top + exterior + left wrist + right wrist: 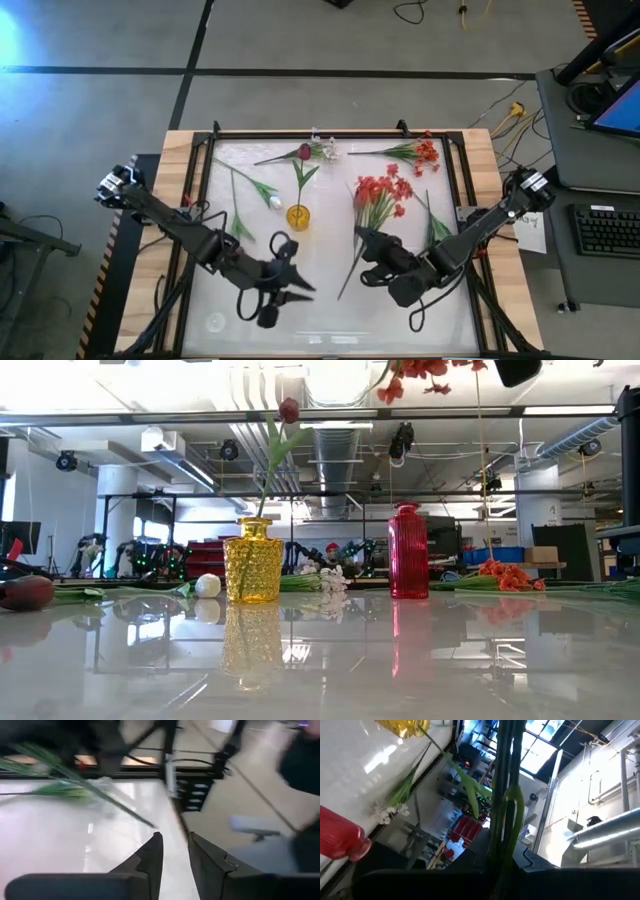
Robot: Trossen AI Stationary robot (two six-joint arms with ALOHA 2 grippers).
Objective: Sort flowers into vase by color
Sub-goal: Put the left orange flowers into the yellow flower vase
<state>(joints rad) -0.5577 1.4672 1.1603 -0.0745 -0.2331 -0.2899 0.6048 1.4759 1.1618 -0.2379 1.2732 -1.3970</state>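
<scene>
Right gripper [372, 262] is clenched on the green stems of a bunch of red-orange small-blossom sprays [383, 192]. My wrist view shows the bundled stems running straight up out of the closed fingers. In the high view the blossoms fan out above the red ribbed glass vase [408, 551], which the bunch hides from overhead. In the low view the vase stands upright with the blossoms hanging above its mouth. Judgement: I hold the bunch partway up the stems so the heads stay free and the stem ends can be steered toward the red vase's neck; whether they have entered it I cannot tell.

Beside it, a yellow textured glass vase [252, 565] already carries one dark red tulip [288, 410] on a leafy stem, leaning slightly. By colour that looks misplaced, if red goes to red.

Left gripper [283, 288] hangs near the front of the white glossy surface [330, 320], fingers slightly parted, holding nothing that I can see. It is on the move close beside the right gripper.

Still lying flat on the surface: a white tulip bud [274, 202] on a long stem and another dark red tulip at left, a white small-blossom spray [325, 148] at the back, and a second red-orange spray [424, 152] at back right. Several flowers remain to sort.
</scene>
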